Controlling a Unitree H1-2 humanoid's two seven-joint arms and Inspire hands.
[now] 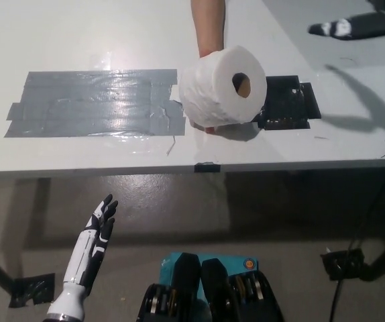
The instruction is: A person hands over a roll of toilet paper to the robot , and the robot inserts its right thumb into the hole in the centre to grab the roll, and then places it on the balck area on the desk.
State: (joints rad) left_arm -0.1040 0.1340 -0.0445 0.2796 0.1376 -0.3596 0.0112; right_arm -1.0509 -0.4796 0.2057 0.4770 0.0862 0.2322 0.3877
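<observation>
White desk (78,40) fills the upper part of the view, its front edge running straight across. On its left half, a wide patch of grey tape (95,102), shiny and wrinkled. Toward the right, a smaller black area (290,104) of tape, glossy.

A person's forearm (208,23) reaches in from the far side and holds the roll of toilet paper (223,87) above the desk, between the grey patch and the black area, its right edge overlapping the black area's left side. The roll lies on its side, centre hole facing the robot and a little to the right. The person's fingers show just under the roll.

Right hand (350,27), black, is up at the top right corner over the desk, well apart from the roll, holding nothing; blurred, so how far its fingers are spread I cannot tell.

Left hand (93,245), white, rests low at the lower left, below the desk edge, fingers straight and slightly apart, empty.
</observation>
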